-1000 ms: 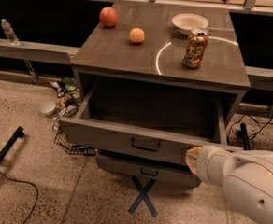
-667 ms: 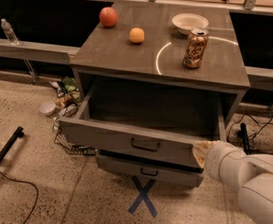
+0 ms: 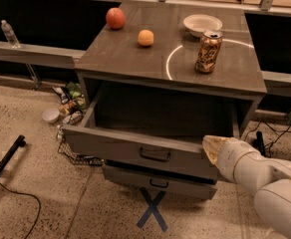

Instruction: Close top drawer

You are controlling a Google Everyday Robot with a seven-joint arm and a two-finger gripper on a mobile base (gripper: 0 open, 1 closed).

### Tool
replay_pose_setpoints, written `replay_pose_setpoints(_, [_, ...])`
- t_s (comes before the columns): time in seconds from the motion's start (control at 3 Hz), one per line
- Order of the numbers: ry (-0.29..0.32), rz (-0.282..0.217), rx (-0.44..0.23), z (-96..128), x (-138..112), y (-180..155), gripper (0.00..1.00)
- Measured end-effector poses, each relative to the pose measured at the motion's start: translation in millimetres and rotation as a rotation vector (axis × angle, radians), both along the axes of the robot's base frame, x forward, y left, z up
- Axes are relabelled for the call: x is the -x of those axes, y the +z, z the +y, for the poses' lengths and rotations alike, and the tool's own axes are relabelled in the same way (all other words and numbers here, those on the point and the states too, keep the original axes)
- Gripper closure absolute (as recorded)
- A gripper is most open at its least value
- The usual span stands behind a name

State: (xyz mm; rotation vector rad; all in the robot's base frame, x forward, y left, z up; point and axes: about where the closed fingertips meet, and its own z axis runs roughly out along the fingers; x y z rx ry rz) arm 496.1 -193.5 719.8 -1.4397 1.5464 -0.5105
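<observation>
The top drawer (image 3: 135,151) is a wide grey wood-look drawer with a small black bar handle (image 3: 155,156). It stands pulled far out of the cabinet (image 3: 135,68) and looks empty inside. My gripper (image 3: 210,148) comes in from the lower right on a white arm. Its tan tip lies against the right end of the drawer's front panel, at the top edge. A shorter, narrower drawer front (image 3: 158,182) sits below and is slightly out.
On the cabinet top stand a red apple (image 3: 115,18), an orange (image 3: 145,37), a white bowl (image 3: 202,23) and a drink can (image 3: 208,51). Wrappers and a wire basket (image 3: 71,108) lie on the floor at left. A blue tape X (image 3: 152,209) marks the floor. Cables lie at right.
My arm has moved up, so the gripper tip now rests at the right end of the drawer front. The drawer stays open about as far.
</observation>
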Motion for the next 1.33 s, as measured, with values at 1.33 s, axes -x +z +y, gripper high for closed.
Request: replay_pose_setpoints(1.33, [-0.056,0.031,-0.017,11,37,-10,1.00])
